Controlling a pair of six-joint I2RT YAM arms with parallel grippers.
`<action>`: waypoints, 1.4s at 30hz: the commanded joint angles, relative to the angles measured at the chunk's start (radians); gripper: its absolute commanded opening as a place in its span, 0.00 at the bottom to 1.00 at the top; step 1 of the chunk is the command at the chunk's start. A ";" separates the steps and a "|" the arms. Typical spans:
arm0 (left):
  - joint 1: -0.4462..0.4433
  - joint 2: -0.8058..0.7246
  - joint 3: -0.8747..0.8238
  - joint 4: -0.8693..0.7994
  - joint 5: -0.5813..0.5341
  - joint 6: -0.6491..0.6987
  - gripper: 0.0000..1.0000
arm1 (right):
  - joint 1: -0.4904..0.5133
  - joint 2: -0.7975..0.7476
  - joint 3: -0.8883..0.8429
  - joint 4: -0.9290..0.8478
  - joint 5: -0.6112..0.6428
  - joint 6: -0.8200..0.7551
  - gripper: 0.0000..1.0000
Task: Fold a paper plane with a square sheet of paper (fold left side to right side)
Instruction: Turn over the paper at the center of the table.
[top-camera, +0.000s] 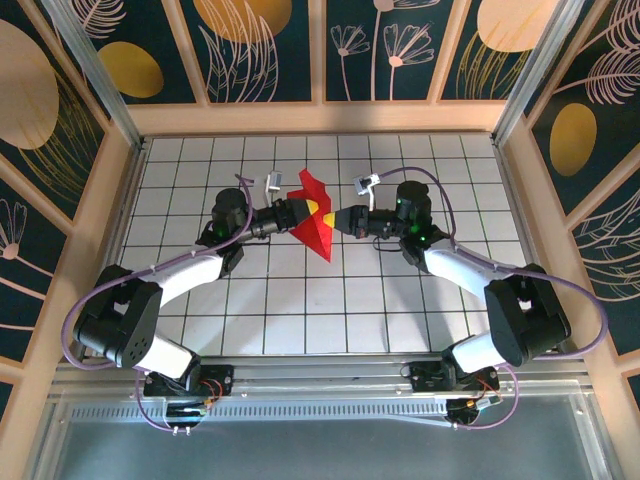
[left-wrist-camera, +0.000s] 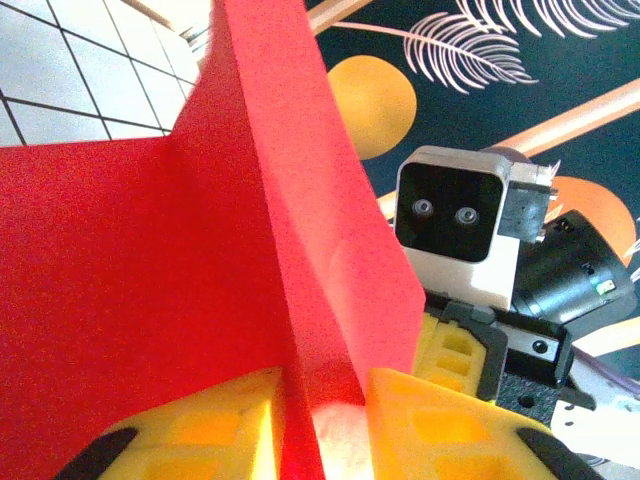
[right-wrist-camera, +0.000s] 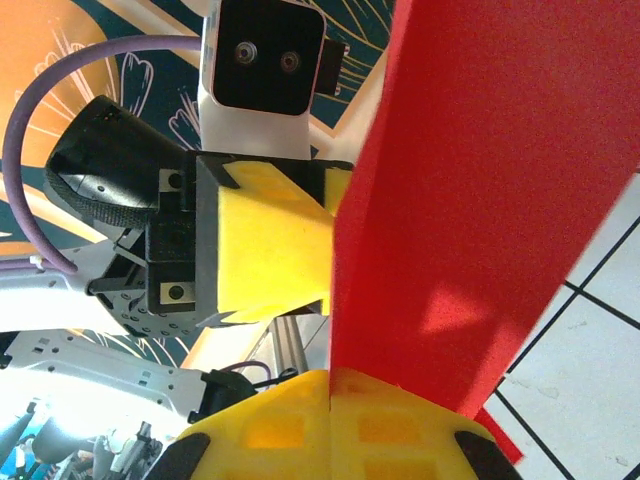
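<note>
The square sheet of paper (top-camera: 318, 240) is bright red and folded into a creased, pointed shape, held up over the middle of the table with its tip toward the arms. My left gripper (top-camera: 303, 212) meets it from the left. In the left wrist view its yellow fingers (left-wrist-camera: 200, 430) stand narrowly apart around the paper's (left-wrist-camera: 150, 250) folded layers, each finger touching red paper. My right gripper (top-camera: 337, 222) comes from the right. In the right wrist view its jaws (right-wrist-camera: 330, 385) are pressed together on the paper's (right-wrist-camera: 480, 180) lower edge.
The white grid table (top-camera: 300, 310) stretches all round, inside wooden side walls and a patterned back wall (top-camera: 320, 50). A metal rail (top-camera: 320, 380) runs along the near edge by the arm bases. The two wrists face each other closely across the paper.
</note>
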 joint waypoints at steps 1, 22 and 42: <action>-0.004 -0.008 0.025 0.053 0.003 0.013 0.13 | 0.004 -0.017 -0.006 -0.017 0.026 -0.021 0.08; -0.026 -0.026 0.013 0.139 -0.043 -0.033 0.00 | 0.008 -0.250 -0.216 -0.010 0.159 0.028 0.77; -0.043 -0.059 0.033 -0.014 -0.115 0.066 0.15 | 0.036 -0.096 -0.074 0.054 0.168 0.026 0.10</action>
